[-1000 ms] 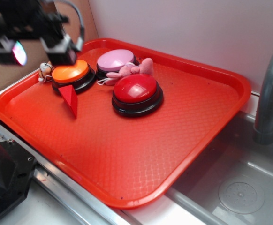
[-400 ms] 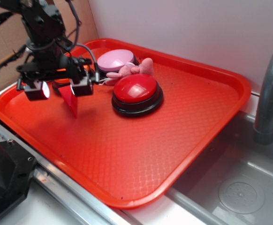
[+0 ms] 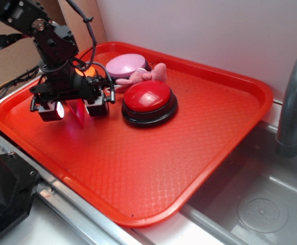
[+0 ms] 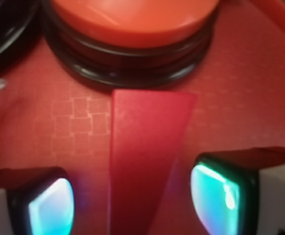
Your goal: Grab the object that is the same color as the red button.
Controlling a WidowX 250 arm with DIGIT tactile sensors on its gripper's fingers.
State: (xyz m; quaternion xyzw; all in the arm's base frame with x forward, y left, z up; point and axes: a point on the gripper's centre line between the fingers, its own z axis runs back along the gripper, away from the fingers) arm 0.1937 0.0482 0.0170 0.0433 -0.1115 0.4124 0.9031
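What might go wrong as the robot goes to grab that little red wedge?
The red wedge tapers, so the closing fingers might squeeze it out or tip it. The orange button sits right against the wedge's wide end; the gripper could bump it. The wedge nearly matches the red tray, hiding small misalignment.

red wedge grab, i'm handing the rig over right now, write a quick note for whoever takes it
Gripper: open, low over the tray, one finger on each side of the red wedge; no contact visible.
Red wedge: on the tray, just in front of the orange button, not lifted.
Red button: to the side of the gripper in the exterior view, untouched; pink button and plush toy behind it.
Done: gripper lined up around the wedge.
Left: close on the wedge and lift it.
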